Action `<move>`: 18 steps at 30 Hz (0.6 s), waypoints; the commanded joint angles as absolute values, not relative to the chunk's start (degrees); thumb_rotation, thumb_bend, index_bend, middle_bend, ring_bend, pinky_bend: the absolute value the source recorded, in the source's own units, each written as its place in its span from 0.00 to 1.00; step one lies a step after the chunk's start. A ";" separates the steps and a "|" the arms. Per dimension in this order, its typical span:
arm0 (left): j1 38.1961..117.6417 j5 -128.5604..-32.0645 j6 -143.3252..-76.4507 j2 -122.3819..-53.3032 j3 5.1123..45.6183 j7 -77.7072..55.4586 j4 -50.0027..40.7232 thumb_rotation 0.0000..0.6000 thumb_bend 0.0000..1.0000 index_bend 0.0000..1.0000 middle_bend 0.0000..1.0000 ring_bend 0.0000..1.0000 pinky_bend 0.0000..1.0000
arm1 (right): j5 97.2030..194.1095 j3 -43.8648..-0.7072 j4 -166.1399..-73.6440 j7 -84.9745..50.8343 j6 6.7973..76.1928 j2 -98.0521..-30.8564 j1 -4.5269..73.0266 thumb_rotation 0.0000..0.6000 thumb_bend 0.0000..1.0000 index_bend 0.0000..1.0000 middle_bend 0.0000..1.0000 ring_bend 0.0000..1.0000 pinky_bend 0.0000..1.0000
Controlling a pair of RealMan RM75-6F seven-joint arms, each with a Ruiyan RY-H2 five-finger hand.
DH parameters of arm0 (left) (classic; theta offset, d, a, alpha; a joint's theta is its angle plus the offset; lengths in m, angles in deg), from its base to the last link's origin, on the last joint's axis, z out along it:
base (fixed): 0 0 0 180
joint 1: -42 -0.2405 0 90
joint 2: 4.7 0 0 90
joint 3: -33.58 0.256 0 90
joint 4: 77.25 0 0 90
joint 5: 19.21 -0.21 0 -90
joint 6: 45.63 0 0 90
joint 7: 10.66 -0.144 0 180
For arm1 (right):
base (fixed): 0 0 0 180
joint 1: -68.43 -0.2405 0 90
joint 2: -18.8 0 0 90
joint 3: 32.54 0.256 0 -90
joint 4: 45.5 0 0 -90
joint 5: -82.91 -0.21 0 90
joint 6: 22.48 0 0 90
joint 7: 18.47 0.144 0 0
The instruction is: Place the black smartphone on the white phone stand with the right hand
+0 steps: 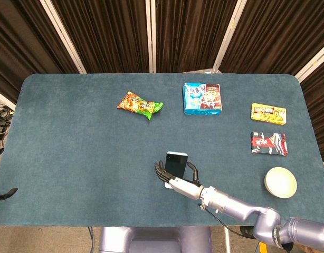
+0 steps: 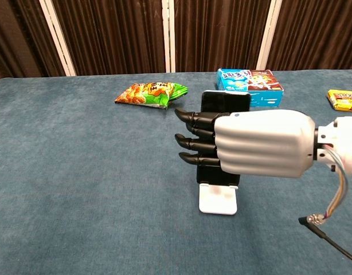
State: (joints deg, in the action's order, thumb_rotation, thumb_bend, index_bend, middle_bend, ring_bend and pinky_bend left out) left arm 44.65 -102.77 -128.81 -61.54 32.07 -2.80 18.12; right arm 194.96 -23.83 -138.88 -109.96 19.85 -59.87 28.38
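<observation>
The black smartphone (image 1: pixel 176 162) (image 2: pixel 225 102) stands nearly upright on the white phone stand (image 2: pixel 218 200) near the table's front edge, with its lower end in the stand's cradle. My right hand (image 1: pixel 178 179) (image 2: pixel 256 143) is right in front of it and hides its middle. Its dark fingers (image 2: pixel 193 140) are stretched out and spread to the left. In the head view the fingers lie on either side of the phone. I cannot tell whether they still touch it. The left hand shows only at the left edge of the head view.
A green and orange snack bag (image 1: pixel 141 104) (image 2: pixel 150 94) and a blue box (image 1: pixel 202 98) (image 2: pixel 249 80) lie at the back. On the right are a yellow pack (image 1: pixel 268 113) (image 2: pixel 343 99), a red and black packet (image 1: pixel 267 143) and a white bowl (image 1: pixel 280 182).
</observation>
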 commanded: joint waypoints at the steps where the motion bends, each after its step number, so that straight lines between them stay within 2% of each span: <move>1: 44.68 -102.84 -128.74 -61.56 32.13 -2.84 18.16 1.00 0.00 0.00 0.00 0.00 0.00 | 194.77 -23.93 -139.09 -109.81 20.33 -59.63 28.75 1.00 0.47 0.00 0.15 0.20 0.12; 11: 44.50 -103.18 -129.06 -61.46 32.31 -2.67 18.22 1.00 0.00 0.00 0.00 0.00 0.00 | 194.93 -24.70 -142.89 -105.19 27.82 -54.98 32.34 1.00 0.46 0.00 0.15 0.20 0.13; 16: 44.29 -103.58 -129.56 -61.37 32.41 -2.46 18.29 1.00 0.00 0.00 0.00 0.00 0.00 | 199.10 -26.10 -142.78 -91.39 39.11 -50.14 33.91 1.00 0.44 0.00 0.16 0.22 0.16; 18: 44.23 -103.70 -129.69 -61.35 32.45 -2.46 18.35 1.00 0.00 0.00 0.00 0.00 0.00 | 200.50 -26.55 -140.60 -84.15 44.16 -49.07 34.23 1.00 0.38 0.01 0.15 0.22 0.16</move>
